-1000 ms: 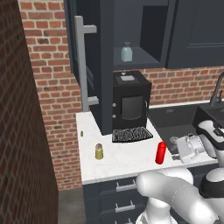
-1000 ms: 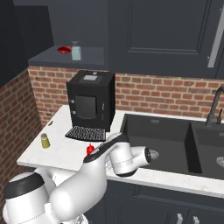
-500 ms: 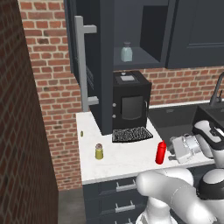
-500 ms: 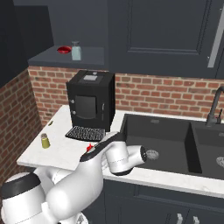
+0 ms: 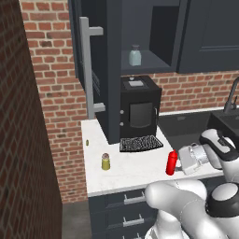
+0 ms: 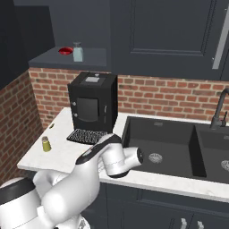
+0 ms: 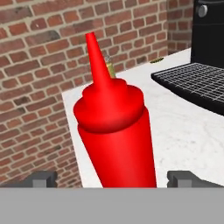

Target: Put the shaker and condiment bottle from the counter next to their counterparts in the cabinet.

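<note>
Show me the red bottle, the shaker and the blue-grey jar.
red bottle (image 7: 116, 144), hand view, on its body
shaker (image 5: 106, 162), left base view, on its yellow body
blue-grey jar (image 5: 135, 57), left base view, on its body

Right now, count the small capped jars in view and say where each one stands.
2. The shaker stands on the counter near its left end; the pale blue-grey jar stands on the cabinet shelf. Others may be hidden.

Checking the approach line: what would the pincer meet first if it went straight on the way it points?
Most likely the red condiment bottle, standing upright on the counter dead ahead between the open pincer fingertips. Not touching yet, as far as I can tell.
</note>
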